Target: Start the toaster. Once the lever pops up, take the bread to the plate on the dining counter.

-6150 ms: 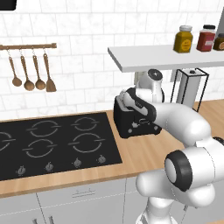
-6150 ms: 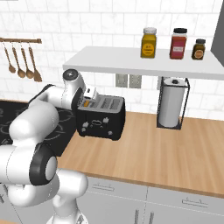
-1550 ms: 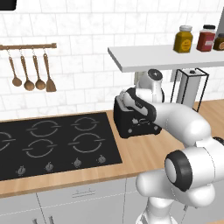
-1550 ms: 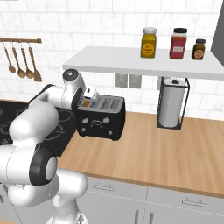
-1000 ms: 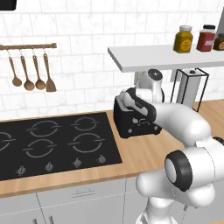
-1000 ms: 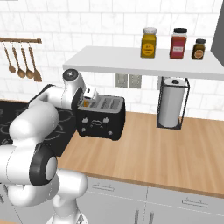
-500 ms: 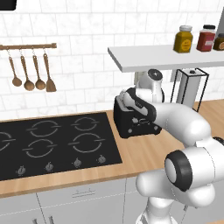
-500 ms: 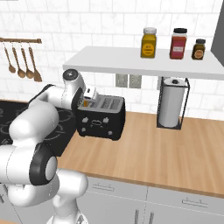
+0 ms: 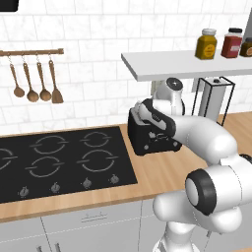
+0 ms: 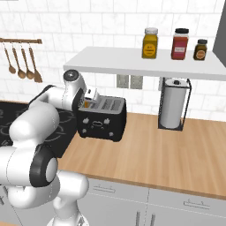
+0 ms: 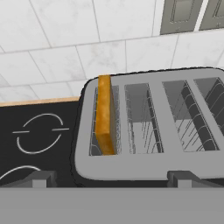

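- Nothing shifted against the earlier frames: arm, toaster (image 10: 102,118) and bread (image 11: 105,114) all unmoved
- Bread upright in leftmost slot, toaster on wooden worktop (image 10: 176,154) beside hob (image 9: 59,160)
- Tool (image 11: 111,178) spread wide, poised above, gripping nothing
- Best lowered straddling the slice, then closed on its faces

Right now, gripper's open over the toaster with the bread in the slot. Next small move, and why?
Probably lower the open gripper straight down around the bread. The slice stands upright in the leftmost slot of the toaster, its top edge above the rim, and both fingertips hang apart with nothing between them. Whether the lever has popped up I cannot tell.
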{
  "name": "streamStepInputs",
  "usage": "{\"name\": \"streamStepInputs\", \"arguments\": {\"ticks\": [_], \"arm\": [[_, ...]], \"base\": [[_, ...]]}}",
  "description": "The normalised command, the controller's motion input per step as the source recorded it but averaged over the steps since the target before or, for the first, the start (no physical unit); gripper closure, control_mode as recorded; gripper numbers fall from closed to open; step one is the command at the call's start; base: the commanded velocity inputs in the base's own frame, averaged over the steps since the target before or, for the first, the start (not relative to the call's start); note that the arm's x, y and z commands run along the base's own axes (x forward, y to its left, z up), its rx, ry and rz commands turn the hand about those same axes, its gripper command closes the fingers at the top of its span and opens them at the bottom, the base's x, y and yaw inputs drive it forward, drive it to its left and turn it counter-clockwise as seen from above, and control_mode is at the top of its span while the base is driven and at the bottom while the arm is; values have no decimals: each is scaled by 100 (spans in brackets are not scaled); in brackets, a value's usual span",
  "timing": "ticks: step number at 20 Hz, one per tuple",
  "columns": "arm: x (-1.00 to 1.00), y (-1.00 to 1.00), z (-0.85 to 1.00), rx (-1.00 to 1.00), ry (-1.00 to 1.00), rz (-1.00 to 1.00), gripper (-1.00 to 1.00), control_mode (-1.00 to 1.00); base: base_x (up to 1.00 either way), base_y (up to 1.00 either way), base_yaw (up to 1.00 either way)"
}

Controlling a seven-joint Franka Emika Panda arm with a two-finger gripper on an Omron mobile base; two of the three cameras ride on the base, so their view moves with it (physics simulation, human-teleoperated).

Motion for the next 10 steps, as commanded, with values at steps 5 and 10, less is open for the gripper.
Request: {"name": "streamStepInputs", "arguments": {"ticks": [5, 10], "arm": [[14, 18, 0, -4, 0, 0, -100, -100], [32, 0, 0, 0, 0, 0, -100, -100]], "base": [[0, 0, 0], [0, 0, 0]]}}
